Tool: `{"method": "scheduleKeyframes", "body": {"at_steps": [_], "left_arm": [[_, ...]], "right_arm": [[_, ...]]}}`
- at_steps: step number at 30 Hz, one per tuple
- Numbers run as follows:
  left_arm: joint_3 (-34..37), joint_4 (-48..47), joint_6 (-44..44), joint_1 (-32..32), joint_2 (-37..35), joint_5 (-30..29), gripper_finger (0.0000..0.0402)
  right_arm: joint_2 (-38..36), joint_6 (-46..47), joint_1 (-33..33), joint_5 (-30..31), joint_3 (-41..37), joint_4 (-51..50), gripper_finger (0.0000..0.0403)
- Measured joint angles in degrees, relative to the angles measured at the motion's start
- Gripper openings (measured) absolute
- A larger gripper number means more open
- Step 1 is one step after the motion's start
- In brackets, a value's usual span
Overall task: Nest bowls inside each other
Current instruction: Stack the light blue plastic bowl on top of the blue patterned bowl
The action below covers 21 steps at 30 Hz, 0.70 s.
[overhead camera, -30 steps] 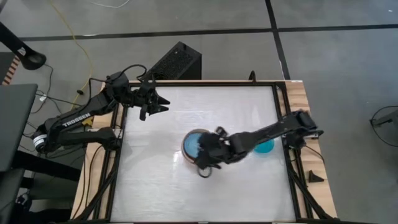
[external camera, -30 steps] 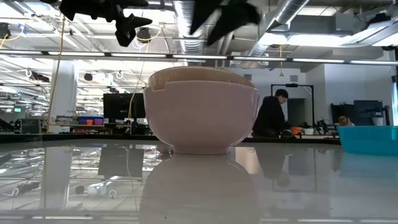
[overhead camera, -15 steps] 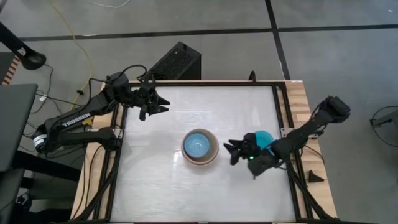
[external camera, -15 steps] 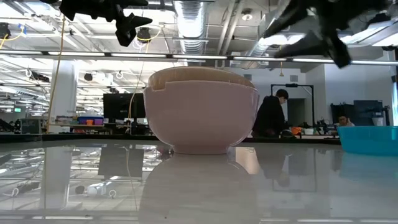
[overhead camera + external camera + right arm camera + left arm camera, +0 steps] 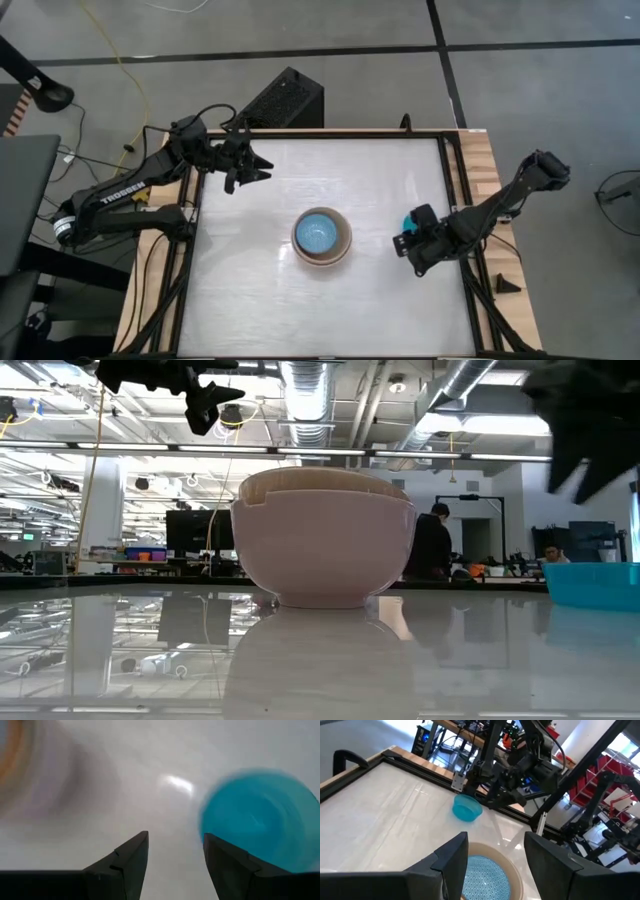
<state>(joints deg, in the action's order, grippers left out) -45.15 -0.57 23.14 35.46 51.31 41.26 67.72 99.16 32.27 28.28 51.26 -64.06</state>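
Your right gripper (image 5: 408, 243) sits over the right side of the bench (image 5: 260, 290), jaws about half open, holding nothing. It's right at the teal bowl (image 5: 409, 217), which in the high view peeks out just past the wrist on the far side. The right wrist view puts that bowl (image 5: 257, 817) just ahead of the open fingers (image 5: 125, 860), standing on the bench, not between them.

The stack of bowls (image 5: 321, 236) is mid-bench, well left of the teal one. In the high view you see the light blue bowl (image 5: 319, 232) seated inside a beige rim. The low view shows a pale pink outer bowl (image 5: 325, 550) with a cream rim (image 5: 320, 478) rising above it; you can't tell the full nesting order from these views.

Your left gripper (image 5: 246, 168) hangs above the far left corner of the bench, well clear of every bowl, jaws about half open and empty. Its wrist view looks across the stack toward the teal bowl (image 5: 467, 808) and the right arm (image 5: 520, 765) beyond it.
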Motion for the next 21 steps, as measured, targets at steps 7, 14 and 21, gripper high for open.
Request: {"method": "scheduleKeyframes", "body": {"at_steps": [7, 14, 21], "left_arm": [[0.02, 0.03, -1.24, 0.0, 0.13, -1.6, 0.0183], [0.04, 0.05, -1.6, 0.0, 0.35, -1.63, 0.0183], [0.04, 0.03, -1.45, 0.0, 0.35, -1.63, 0.0183]], "right_arm": [[0.13, 0.04, 0.32, -4.44, -3.0, 1.58, 0.0221], [0.17, -1.38, -1.69, -6.77, -9.43, 9.01, 0.0221], [0.17, -3.6, -6.44, -9.9, -15.4, 15.03, 0.021]]}}
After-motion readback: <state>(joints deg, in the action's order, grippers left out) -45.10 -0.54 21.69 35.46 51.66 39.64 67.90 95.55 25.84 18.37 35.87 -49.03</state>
